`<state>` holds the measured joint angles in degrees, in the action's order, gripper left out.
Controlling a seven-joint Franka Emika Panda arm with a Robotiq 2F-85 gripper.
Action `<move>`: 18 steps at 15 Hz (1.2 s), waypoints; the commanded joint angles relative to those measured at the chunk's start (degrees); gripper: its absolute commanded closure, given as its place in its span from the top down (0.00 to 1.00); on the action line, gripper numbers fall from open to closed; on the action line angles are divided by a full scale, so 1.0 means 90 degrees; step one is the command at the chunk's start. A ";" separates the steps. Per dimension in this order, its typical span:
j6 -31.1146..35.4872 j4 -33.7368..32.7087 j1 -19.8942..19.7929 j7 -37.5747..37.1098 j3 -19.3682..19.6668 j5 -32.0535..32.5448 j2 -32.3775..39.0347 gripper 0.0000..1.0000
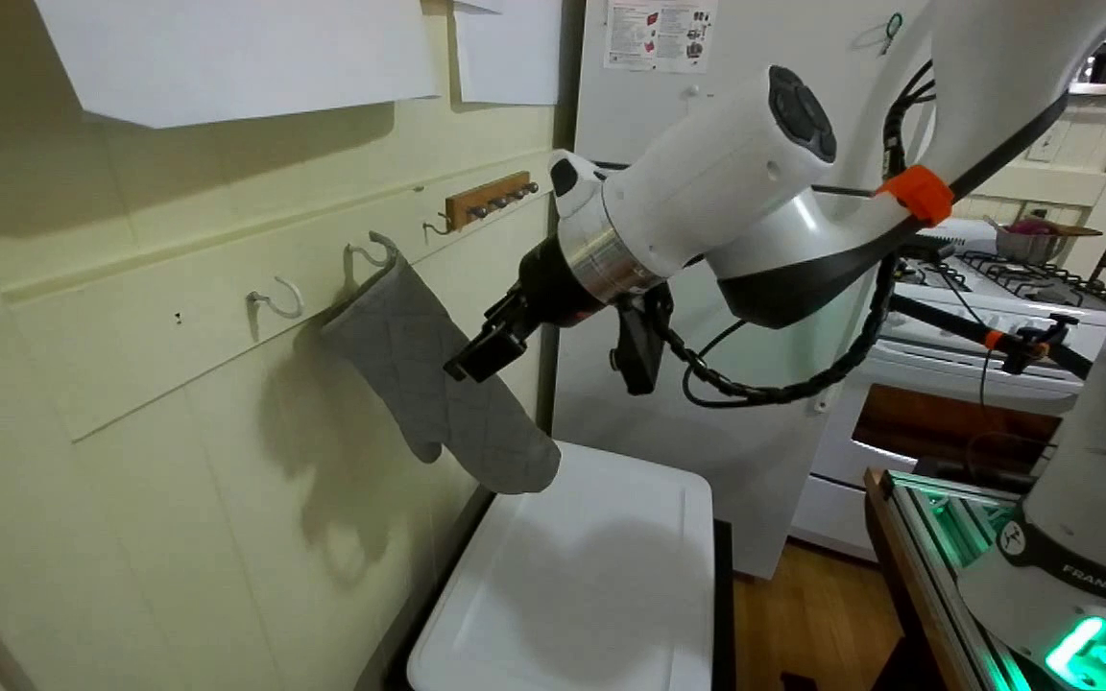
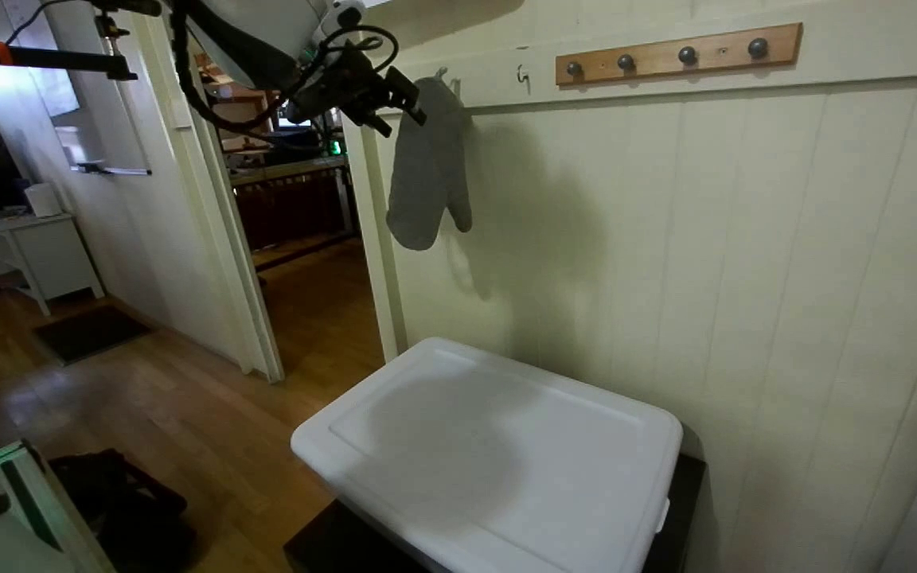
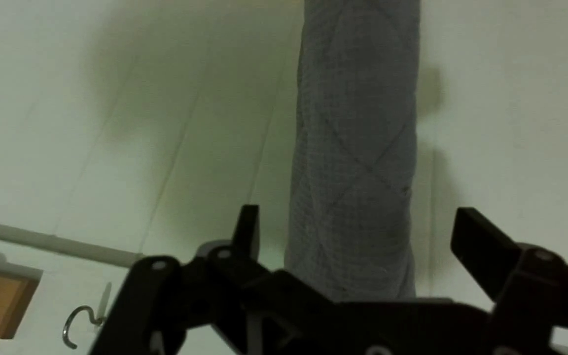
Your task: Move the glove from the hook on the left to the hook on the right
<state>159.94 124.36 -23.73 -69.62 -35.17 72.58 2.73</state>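
Left of the glove [image 1: 443, 403] in an exterior view is a hook [image 1: 296, 310]; right, another hook [image 1: 442, 231] and a knob rack [image 1: 486, 194]; below, a bin [image 1: 601, 595].

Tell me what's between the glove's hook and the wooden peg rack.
A bare metal hook on the wall, visible in both exterior views.

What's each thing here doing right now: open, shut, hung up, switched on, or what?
Grey glove: hung up
Claw: open, not gripping the glove
Wooden rack: fixed to the wall
Hook beside the rack: nothing hanging on it
White bin lid: on
Green light: lit
Oven door: looks shut, partly hidden
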 commanded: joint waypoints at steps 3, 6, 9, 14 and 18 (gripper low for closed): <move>-0.1046 -0.0647 0.0437 -0.1526 -0.0071 0.1257 0.1121 0.66; -0.1186 -0.0803 0.0579 -0.1871 -0.0014 0.1504 0.1400 0.42; -0.1133 -0.0841 0.0547 -0.2284 0.0033 0.1731 0.1297 0.18; -0.1101 -0.0814 0.0455 -0.3436 0.0172 0.2259 0.0953 0.03; -0.1147 -0.0747 0.0399 -0.4354 0.0270 0.2522 0.0756 0.03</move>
<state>150.70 117.10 -19.84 -101.94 -33.22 92.43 12.23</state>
